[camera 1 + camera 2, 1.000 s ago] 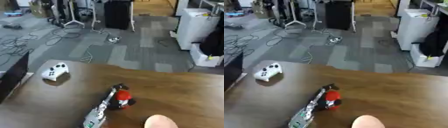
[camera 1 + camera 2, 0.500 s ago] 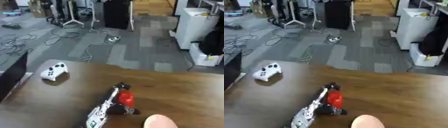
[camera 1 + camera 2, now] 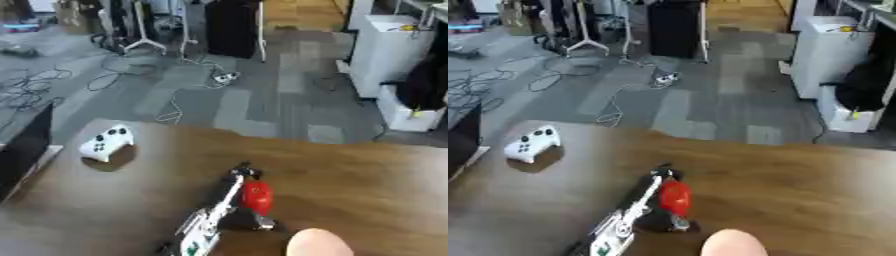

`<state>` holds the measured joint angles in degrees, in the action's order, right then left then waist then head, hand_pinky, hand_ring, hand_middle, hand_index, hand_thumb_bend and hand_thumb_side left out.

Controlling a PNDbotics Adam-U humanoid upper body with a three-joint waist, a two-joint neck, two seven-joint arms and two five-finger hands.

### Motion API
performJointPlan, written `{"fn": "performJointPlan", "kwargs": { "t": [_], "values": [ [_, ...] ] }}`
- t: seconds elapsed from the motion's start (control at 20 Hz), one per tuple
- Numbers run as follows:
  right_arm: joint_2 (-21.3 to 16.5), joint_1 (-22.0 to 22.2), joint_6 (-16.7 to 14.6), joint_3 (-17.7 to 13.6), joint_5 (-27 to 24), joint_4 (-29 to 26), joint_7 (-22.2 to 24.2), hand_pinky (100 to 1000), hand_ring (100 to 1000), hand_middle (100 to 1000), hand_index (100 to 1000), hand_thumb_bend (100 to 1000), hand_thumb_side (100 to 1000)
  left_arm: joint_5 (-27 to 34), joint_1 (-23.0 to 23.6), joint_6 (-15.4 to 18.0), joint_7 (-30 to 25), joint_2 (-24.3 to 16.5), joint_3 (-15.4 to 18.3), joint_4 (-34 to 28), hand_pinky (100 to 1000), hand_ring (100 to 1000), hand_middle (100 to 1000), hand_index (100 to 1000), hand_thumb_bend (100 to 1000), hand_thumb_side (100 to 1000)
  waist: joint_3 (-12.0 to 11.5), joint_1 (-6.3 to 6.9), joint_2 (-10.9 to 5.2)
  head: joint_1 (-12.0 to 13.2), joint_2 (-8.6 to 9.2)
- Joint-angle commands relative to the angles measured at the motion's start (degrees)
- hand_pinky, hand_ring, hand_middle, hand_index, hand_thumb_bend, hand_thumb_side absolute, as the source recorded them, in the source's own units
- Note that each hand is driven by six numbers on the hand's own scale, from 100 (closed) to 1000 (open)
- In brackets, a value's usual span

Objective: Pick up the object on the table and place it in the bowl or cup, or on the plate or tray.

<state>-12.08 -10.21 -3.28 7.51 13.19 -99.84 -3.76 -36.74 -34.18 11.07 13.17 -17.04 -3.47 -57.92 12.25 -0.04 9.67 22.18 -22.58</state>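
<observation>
Red object (image 3: 256,196) is being held at the left hand (image 3: 246,176), now drawn nearer the pale rounded dish (image 3: 319,243) than half a second ago. Whether the fingers are being pinched round it cannot be told; placing is judged close.

Stereo head pair, high, looking down and forward, both sharing the table (image 3: 367,180), office floor (image 3: 693,90) beyond

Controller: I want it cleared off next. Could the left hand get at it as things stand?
Probably yes. Only bare table lies between the left hand and the controller, off to its left. The hand is at a red thing, though; whether it holds it I cannot tell.
</observation>
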Motion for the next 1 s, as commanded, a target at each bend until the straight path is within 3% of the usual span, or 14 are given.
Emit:
{"fn": "performJointPlan", "kwargs": {
  "t": [0.05,0.3,0.6,0.8,1.0],
  "values": [
    [-0.35,-0.58,-0.02,-0.21,-0.06,-1.15,-0.04,665,501,766,819,361,647,-2.93,0.90,-2.75,1.61,0.30,-0.46,0.72,100,997,308,439,990,279,-0.04,-0.04,-0.07,0.01,0.34],
    [-0.28,-0.61,0.01,-0.23,-0.07,-1.04,-0.11,665,501,766,817,358,646,-2.83,1.10,-4.73,6.69,0.57,-0.64,-0.07,100,896,164,281,817,186,-0.06,0.07,-0.02,-0.05,0.23],
    [-0.26,-0.62,0.01,-0.25,-0.11,-0.96,-0.19,665,500,765,815,354,646,0.28,1.32,-4.41,9.88,0.79,-0.48,0.17,100,881,148,251,620,100,-0.11,0.18,0.01,-0.10,0.19],
    [-0.23,-0.62,0.01,-0.26,-0.10,-0.93,-0.24,664,500,765,814,353,645,1.79,1.38,-4.43,12.49,0.85,-0.40,0.19,100,864,129,225,392,100,-0.12,0.19,0.05,-0.11,0.17],
    [-0.17,-0.64,0.02,-0.25,-0.10,-0.88,-0.24,664,500,764,813,352,645,2.53,1.41,-4.58,14.70,0.90,-0.55,0.10,100,844,101,199,342,100,-0.12,0.20,0.14,-0.06,0.11]
  ]
}}
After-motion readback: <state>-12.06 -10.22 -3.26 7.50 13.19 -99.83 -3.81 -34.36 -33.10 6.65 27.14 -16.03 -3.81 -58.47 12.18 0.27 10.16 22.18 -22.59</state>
